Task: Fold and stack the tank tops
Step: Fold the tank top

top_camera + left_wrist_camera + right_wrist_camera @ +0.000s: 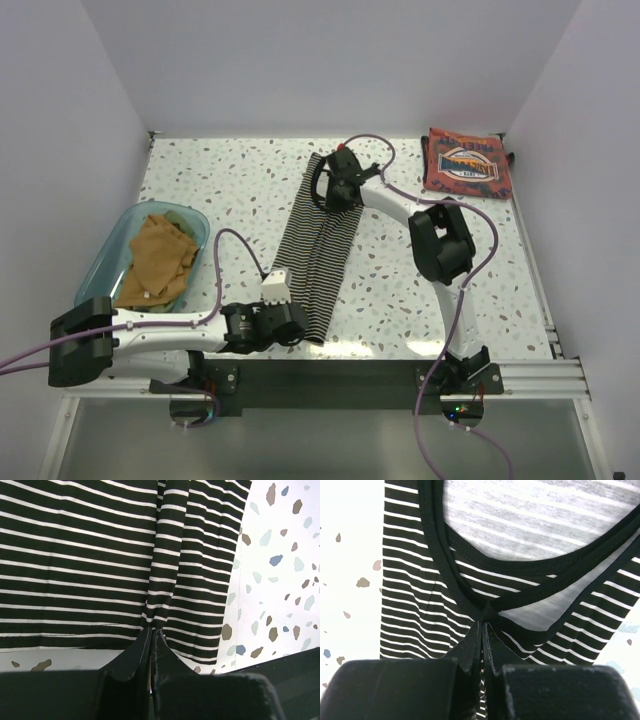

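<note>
The black-and-white striped tank top (320, 250) lies as a long narrow strip down the middle of the table, folded lengthwise. My left gripper (300, 325) is at its near hem. In the left wrist view the left gripper (151, 629) is shut on a pinch of the striped cloth (90, 555). My right gripper (335, 195) is at the far end. In the right wrist view the right gripper (484, 622) is shut on the dark trim where the straps of the striped top (420, 595) meet. A rust-red tank top (466, 163) lies folded at the far right. Mustard-orange tank tops (160, 255) sit crumpled in the bin.
A translucent teal bin (110, 262) stands at the left, beside the left arm. The speckled table (230, 190) is walled in white on three sides. A dark rail (350, 375) runs along the near edge by the arm bases.
</note>
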Controlling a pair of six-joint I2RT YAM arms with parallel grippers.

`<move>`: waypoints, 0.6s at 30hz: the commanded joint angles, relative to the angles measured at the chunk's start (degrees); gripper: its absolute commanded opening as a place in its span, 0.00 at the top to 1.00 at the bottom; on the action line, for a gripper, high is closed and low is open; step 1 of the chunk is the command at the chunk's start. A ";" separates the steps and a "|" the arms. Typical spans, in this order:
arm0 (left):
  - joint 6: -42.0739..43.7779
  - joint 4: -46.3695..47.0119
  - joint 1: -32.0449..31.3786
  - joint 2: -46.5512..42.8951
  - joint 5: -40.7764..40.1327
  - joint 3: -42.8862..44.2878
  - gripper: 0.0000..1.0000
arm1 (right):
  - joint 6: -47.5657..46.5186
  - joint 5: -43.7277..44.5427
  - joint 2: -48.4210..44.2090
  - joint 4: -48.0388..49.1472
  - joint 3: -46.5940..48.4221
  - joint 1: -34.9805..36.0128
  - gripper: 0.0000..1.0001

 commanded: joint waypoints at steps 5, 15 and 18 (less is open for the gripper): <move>-1.96 -4.28 0.11 -1.26 -1.85 1.36 0.86 | 0.24 0.63 0.64 3.80 3.53 -0.07 0.98; -1.96 -10.42 0.37 -4.60 -5.11 6.09 0.57 | -1.25 -1.83 -1.90 6.00 2.31 -0.07 0.61; -0.30 -10.88 0.63 -5.83 -6.16 8.11 0.56 | -1.69 -1.66 -2.78 5.65 2.65 -0.07 0.54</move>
